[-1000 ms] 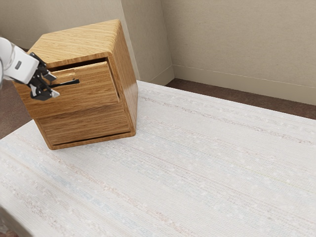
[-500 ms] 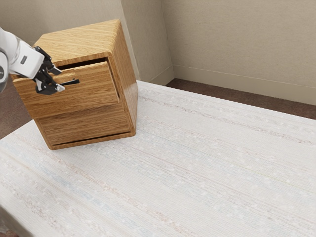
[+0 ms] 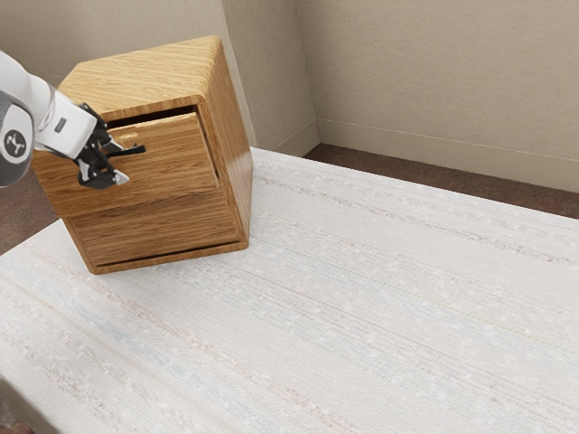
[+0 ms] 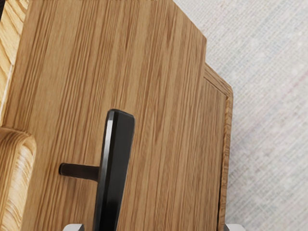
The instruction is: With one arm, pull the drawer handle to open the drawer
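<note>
Your black two-finger gripper (image 3: 113, 161) straddles the black bar handle (image 3: 132, 150) with its fingers spread and not clamping. The wooden top drawer (image 3: 172, 158) juts slightly past the oak cabinet's (image 3: 154, 72) front edge, and the broad white table (image 3: 380, 298) stretches beyond.

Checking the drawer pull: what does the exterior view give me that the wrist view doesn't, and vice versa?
Exterior view: the gripper at the handle, the cabinet's top, and the dark gap above the partly pulled-out upper drawer. Wrist view: the handle's post set into the drawer front, close up. Both: the handle, the drawer front, the table.
</note>
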Robot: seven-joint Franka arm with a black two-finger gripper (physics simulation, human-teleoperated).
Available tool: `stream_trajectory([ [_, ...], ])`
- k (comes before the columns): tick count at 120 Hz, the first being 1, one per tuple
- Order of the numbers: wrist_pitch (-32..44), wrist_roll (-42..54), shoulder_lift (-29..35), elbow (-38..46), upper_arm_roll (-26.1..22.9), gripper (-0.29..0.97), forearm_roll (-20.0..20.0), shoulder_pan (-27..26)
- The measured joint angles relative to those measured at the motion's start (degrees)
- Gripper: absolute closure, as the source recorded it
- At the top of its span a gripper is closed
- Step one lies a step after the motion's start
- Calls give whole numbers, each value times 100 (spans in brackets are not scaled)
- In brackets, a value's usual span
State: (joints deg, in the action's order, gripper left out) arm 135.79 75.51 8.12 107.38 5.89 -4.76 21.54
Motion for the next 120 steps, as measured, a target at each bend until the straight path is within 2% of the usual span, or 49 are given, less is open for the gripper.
stream_trajectory([
  [15,-1,-2,-62,34,-1,30,2,-25],
  [49,-70,-6,-11,121,8,33,7,-46],
  [55,-109,-4,47,126,8,37,0,-42],
  [88,-215,1,344,266,29,38,6,-11],
  [103,-235,2,412,390,35,35,6,-9],
  [120,-248,5,595,550,44,38,12,-9],
])
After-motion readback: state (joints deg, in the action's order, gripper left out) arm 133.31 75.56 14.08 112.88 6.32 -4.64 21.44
